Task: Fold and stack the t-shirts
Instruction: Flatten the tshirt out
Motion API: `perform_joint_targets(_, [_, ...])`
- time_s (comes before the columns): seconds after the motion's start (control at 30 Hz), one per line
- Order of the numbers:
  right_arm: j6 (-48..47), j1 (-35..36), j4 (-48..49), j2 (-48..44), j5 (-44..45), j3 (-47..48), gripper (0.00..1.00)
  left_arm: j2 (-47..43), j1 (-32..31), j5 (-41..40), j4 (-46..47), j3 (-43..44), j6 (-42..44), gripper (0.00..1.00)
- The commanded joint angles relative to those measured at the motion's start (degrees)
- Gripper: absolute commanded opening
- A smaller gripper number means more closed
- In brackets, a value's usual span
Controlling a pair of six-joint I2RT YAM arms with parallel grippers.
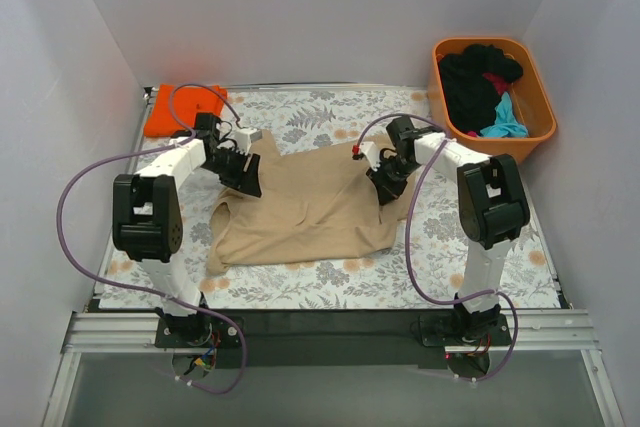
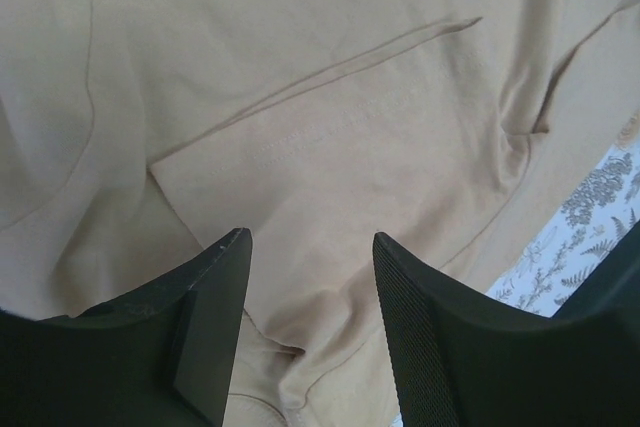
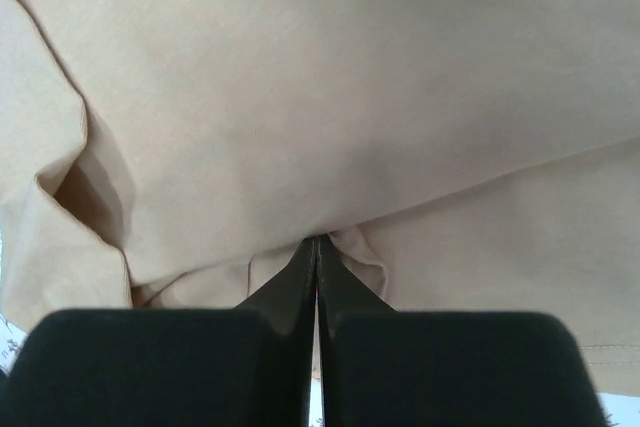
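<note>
Left claw [image 2: 310, 245] spread above tan t-shirt [image 1: 305, 212], right claw [image 3: 316, 241] pinching its right edge, floral table [image 1: 330, 283] showing beyond near hem

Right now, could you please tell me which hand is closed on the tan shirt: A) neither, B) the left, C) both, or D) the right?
D: the right hand is pinched shut on a puckered fold of the tan shirt, while the left hand is open above the cloth.
</note>
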Motion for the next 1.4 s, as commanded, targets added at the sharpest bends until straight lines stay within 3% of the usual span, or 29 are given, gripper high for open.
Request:
perform_joint_targets(0.0, [-1.01, -0.08, -0.94, -3.16, -1.43, -0.83, 0.01, 1.32, -0.38, -4.76, 3.74, 2.13, -1.92, 0.49])
perform_joint_targets(0.27, [-1.09, -0.96, -1.46, -5.79, -1.26, -0.13, 0.01, 5.37, -0.38, -10.47, 4.80, 4.77, -3.86, 0.49])
perform_joint_targets(0.63, [-1.71, -2.19, -2.25, -6.15, -1.96, -0.04, 0.01, 7.83, -0.56, -9.07, 5.50, 4.86, -4.65, 0.45])
perform_joint_targets(0.67, [-1.36, -2.19, -2.60, -5.54, -2.05, 1.01, 0.06, 7.92, -0.56, -8.98, 5.59, 4.86, -4.65, 0.41])
perform_joint_targets(0.7, [-1.10, -2.19, -3.13, -5.10, -2.05, 1.45, 0.20, 8.01, -0.56, -8.81, 5.59, 4.95, -4.74, 0.39])
perform_joint_targets(0.8, [-0.40, -2.19, -3.22, -3.60, -2.66, 2.77, 0.23, 8.45, -0.56, -8.11, 5.59, 4.95, -4.83, 0.29])
perform_joint_targets(0.9, [0.05, -2.01, -3.31, -2.37, -2.49, 3.82, 0.40, 8.89, -0.56, -8.02, 5.41, 4.95, -4.92, 0.27])
perform_joint_targets(1.0, [-0.04, -2.01, -3.31, -0.61, -1.43, 4.27, 0.44, 9.15, -0.56, -8.01, 5.41, 5.12, -5.00, 0.27])
perform_joint_targets(1.27, [-1.44, -1.84, -3.31, 1.85, -1.87, 4.62, 0.45, 9.85, -0.56, -7.40, 5.06, 5.91, -5.18, 0.25])
perform_joint_targets(1.37, [-2.15, -1.92, -3.57, 1.59, -3.71, 4.27, 0.36, 10.03, -0.56, -6.96, 5.06, 5.91, -5.27, 0.23])
